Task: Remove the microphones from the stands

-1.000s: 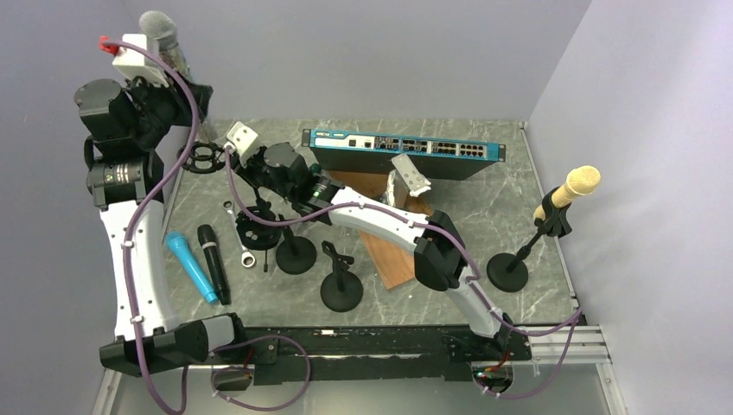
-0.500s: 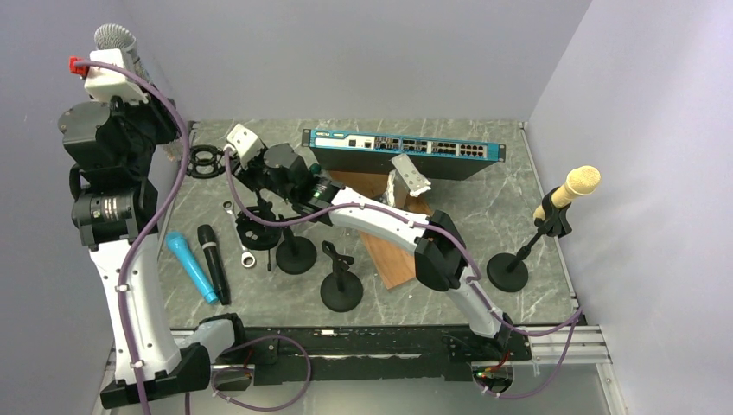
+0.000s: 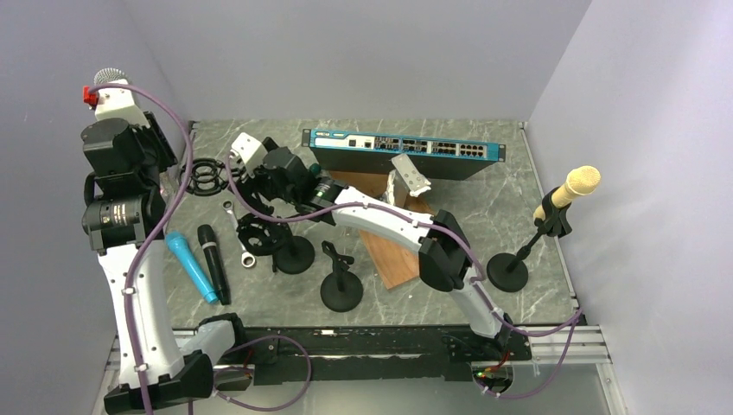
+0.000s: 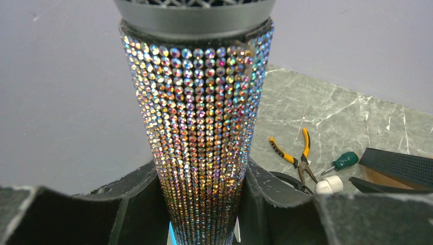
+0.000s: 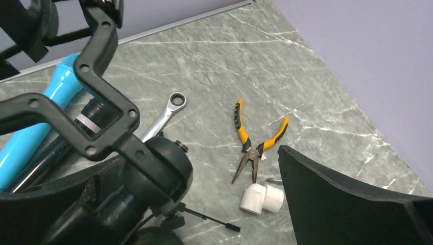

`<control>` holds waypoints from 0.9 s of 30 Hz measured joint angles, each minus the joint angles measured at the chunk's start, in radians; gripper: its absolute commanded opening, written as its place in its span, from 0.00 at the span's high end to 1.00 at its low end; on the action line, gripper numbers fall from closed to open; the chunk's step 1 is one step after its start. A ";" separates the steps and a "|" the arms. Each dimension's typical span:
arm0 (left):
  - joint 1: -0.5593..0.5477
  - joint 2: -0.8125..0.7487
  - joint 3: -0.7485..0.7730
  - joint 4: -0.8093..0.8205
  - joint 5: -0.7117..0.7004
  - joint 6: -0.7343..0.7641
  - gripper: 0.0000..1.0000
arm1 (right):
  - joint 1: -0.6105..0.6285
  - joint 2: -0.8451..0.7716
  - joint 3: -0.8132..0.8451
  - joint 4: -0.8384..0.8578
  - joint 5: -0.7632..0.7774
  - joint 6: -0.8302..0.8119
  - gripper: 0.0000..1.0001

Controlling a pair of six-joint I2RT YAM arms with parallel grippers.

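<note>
Microphone (image 4: 196, 127) inside left tool (image 4: 203, 196) (apparently clamped)

White shells and black joints are forming the left arm (image 3: 130, 285), frame left, and right arm (image 3: 380, 220), centre. Purple cables (image 3: 544, 331) are trailing along both. The right gripper (image 5: 191, 163) is showing black fingers (image 5: 347, 204).

The microphone (image 4: 199, 127) stands upright between the left gripper's (image 4: 201, 194) fingers; pliers (image 4: 298, 155) and a screwdriver (image 4: 343, 161) lie beyond, to its right; the stand (image 5: 102, 107) sits inside the right gripper's (image 5: 194, 173) jaws, leftward.

Lilac walls (image 3: 363, 52) enclose a marbled (grey-green) table (image 3: 510, 186).
</note>
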 measured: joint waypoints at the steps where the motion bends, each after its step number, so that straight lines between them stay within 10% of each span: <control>1: 0.006 0.000 0.000 -0.004 0.000 -0.005 1.00 | 0.000 -0.008 0.000 -0.011 0.002 0.006 0.00; 14: 0.089 -0.016 -0.006 -0.033 -0.055 -0.067 1.00 | -0.014 -0.215 -0.066 -0.053 -0.031 0.094 0.00; 27: 0.261 -0.044 -0.324 0.063 -0.043 -0.187 1.00 | -0.059 -0.493 -0.348 -0.002 -0.033 0.155 0.00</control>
